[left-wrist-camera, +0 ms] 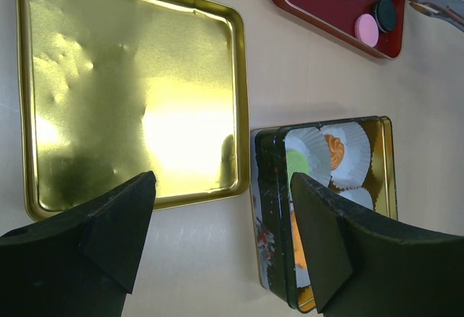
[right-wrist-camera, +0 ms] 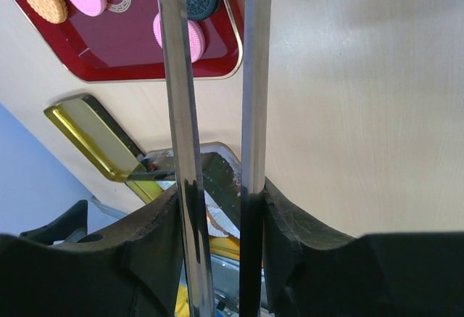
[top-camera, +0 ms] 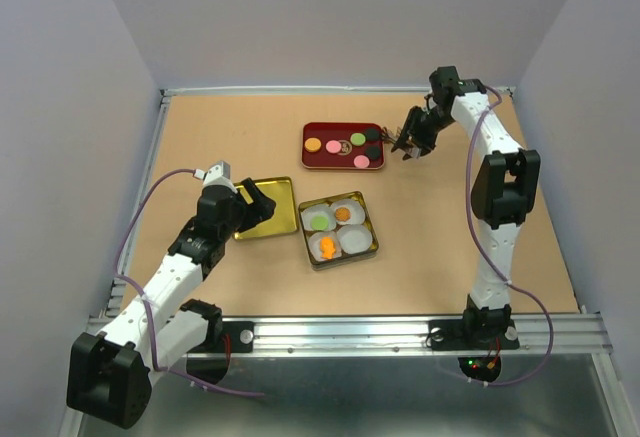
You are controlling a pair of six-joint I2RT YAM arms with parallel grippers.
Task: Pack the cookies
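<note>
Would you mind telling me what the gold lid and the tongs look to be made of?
The gold lid looks like thin tinplate: mirror-shiny, with dents and glare. The tongs in the right gripper seem polished steel, judging by their silvery reflective blades.

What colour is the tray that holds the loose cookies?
Dark red tray, clearest in the top external view.
</note>
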